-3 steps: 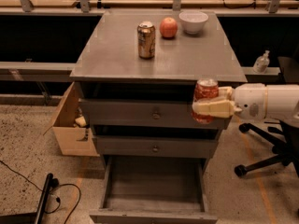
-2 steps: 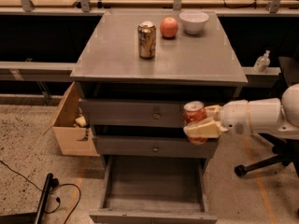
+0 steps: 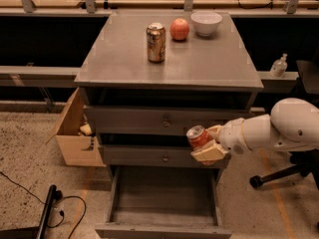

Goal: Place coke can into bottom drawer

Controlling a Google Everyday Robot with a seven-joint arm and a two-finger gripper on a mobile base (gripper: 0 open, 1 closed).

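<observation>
The grey bench (image 3: 199,68) has its bottom drawer (image 3: 162,198) open at floor level. A white arm (image 3: 279,128) reaches in from the right. On the bench top sit a white bowl (image 3: 206,23), a gold can (image 3: 156,43) and a red apple (image 3: 179,29). The claw (image 3: 205,142) grips the coke can (image 3: 197,136), roughly upright, in front of the middle drawer's right end and higher than the open drawer.

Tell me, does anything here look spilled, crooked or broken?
Nothing spilled or broken. Only the small red soda can looks odd: it hangs mid-air, slightly tilted, clamped in the robot's gripper before the middle drawer, above the pulled-out grey bottom drawer.
</observation>
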